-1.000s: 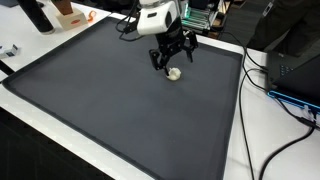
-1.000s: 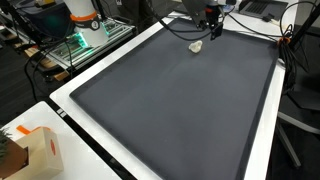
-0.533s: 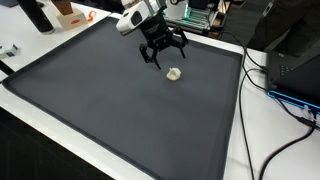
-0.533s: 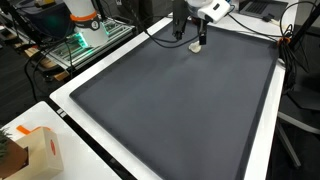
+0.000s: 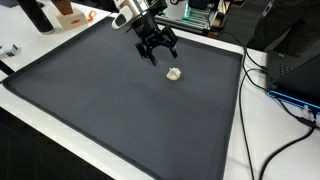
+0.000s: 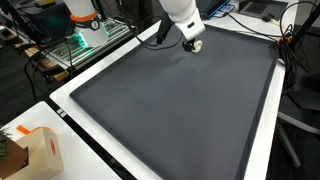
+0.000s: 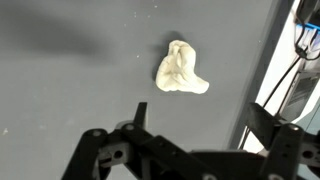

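In an exterior view the black pincer (image 5: 158,56) hangs wide open over the dark grey bench (image 5: 100,110), and the small crumpled white lump (image 5: 174,73) lies just beside it, untouched. In an exterior view the lump (image 6: 198,46) peeks out beside the pincer (image 6: 189,41). In the wrist view the lump (image 7: 180,68) lies ahead of the spread fingers (image 7: 110,152).

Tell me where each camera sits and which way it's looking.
An exterior view: raised, off one side of the dark mat, looking across it; shows the wrist and the open gripper near a white lump.
An exterior view: raised, near a mat corner, looking diagonally along it; shows the white wrist by the lump.
Wrist view: looks down at the lump; fingers at the bottom edge.
All three views share the mat and lump.
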Robot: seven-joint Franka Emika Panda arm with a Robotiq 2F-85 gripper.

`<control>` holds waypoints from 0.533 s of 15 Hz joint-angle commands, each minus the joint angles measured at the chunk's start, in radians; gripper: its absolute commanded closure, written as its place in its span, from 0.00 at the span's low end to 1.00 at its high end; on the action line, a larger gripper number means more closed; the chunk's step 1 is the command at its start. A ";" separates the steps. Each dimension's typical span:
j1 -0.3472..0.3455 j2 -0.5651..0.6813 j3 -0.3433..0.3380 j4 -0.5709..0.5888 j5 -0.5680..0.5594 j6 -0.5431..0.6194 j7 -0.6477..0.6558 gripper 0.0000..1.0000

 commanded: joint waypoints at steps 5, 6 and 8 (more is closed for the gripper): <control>0.031 -0.016 -0.077 -0.073 0.220 -0.007 0.168 0.00; 0.033 -0.011 -0.084 -0.075 0.232 -0.015 0.193 0.00; 0.039 -0.001 -0.095 -0.075 0.246 -0.026 0.232 0.00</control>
